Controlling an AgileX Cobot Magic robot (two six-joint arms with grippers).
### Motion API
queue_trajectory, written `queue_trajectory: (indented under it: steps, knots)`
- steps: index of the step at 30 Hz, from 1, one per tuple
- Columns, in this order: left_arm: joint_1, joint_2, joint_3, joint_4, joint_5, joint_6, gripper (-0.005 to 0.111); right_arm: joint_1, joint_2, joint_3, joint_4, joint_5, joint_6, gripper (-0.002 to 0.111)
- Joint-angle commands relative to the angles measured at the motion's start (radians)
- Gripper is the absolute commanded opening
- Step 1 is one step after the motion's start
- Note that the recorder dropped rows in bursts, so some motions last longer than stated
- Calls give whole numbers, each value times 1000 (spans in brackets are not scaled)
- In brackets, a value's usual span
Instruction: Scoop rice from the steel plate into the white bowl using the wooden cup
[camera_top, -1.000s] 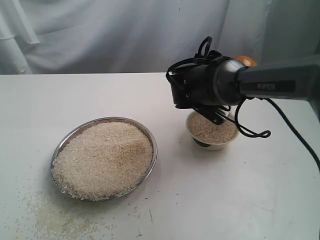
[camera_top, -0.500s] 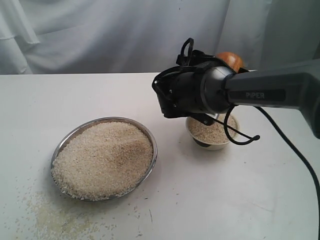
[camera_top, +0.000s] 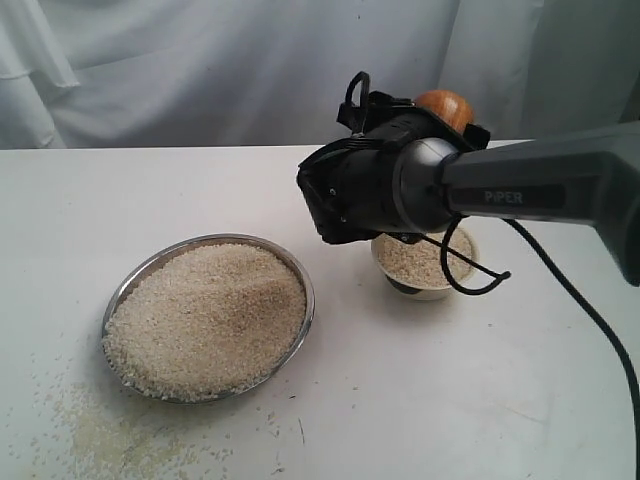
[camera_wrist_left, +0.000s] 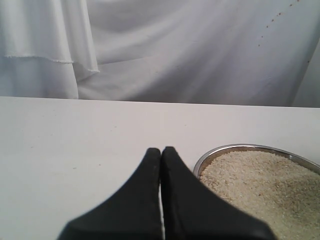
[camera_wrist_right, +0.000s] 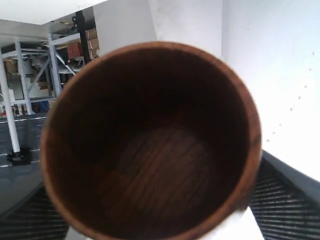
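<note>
The steel plate (camera_top: 311, 300) lies left of centre, heaped with rice (camera_top: 205, 318). The white bowl (camera_top: 440, 292) stands to its right, holding rice (camera_top: 420, 262) and partly hidden by my right arm's wrist (camera_top: 380, 190). The wooden cup (camera_top: 445, 105) shows above and behind that wrist, held in the air by my right gripper, whose fingers are hidden. In the right wrist view the wooden cup (camera_wrist_right: 150, 145) fills the frame, its dark inside without grains. My left gripper (camera_wrist_left: 160, 152) is shut on nothing, beside the steel plate (camera_wrist_left: 220, 150) and its rice (camera_wrist_left: 260, 185).
Loose grains (camera_top: 90, 430) are scattered on the white table at the front left of the plate. A black cable (camera_top: 480, 275) loops from the right arm over the bowl. White cloth (camera_top: 200, 70) hangs behind the table.
The right arm has swung left from over the bowl and turned at the wrist. The cup has risen into view above the wrist. The bowl shows more of its rice.
</note>
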Motion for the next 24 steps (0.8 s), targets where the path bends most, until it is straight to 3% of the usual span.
queue_trajectory:
  steps: [1,11,18,24]
  knots:
    - [-4,-4,5,0,-6,1,0,-13,-6,1,59,10,9,0]
    - [-4,-4,5,0,-6,1,0,45,-8,1,63,8,27,0]
    - [-4,-4,5,0,-6,1,0,133,-8,-40,70,-260,27,0]
    - [-4,-4,5,0,-6,1,0,140,-8,-193,403,-478,-63,0]
